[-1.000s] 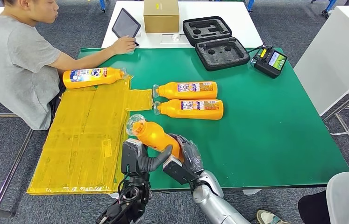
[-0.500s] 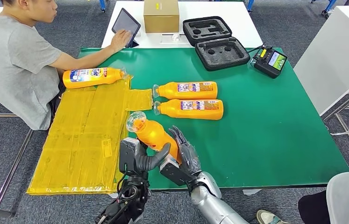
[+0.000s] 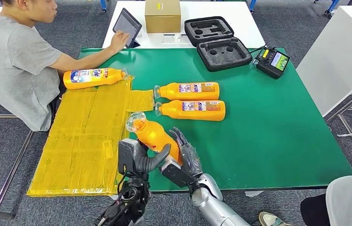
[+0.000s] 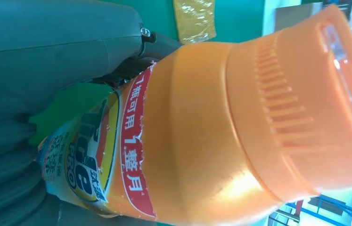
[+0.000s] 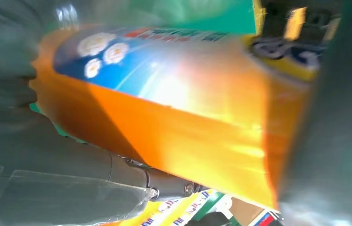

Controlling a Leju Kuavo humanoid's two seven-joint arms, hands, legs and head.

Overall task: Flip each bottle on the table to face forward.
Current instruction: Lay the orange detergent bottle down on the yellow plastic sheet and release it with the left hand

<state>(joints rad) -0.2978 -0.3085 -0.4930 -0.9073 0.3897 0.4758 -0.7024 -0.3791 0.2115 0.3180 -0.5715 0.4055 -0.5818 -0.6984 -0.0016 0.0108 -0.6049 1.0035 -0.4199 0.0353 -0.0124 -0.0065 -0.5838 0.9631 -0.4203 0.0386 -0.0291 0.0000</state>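
Note:
An orange bottle [image 3: 154,136] with a clear cap is held tilted above the table's near edge, cap pointing up and to the left. My left hand [image 3: 138,160] grips it from the left, thumb across its body; its upper part fills most of the left wrist view. My right hand [image 3: 186,157] lies against the bottle's right side with its fingers straightened and spread; the bottle's side [image 5: 164,103] is close against it. Two more orange bottles [image 3: 189,89] [image 3: 192,109] lie side by side mid-table. Another bottle [image 3: 91,77] lies at the far end of the yellow sheet.
A yellow plastic sheet [image 3: 84,141] covers the left of the green table [image 3: 277,122]. A person [image 3: 18,61] sits at the left, a hand on a tablet [image 3: 126,23]. A cardboard box [image 3: 162,15], an open foam case [image 3: 216,42] and a controller [image 3: 272,61] stand at the back.
My right hand's fingers have uncurled from around the bottle and now stand straight beside it. The bottle shifted slightly left. The person's hand moved from the table onto the tablet.

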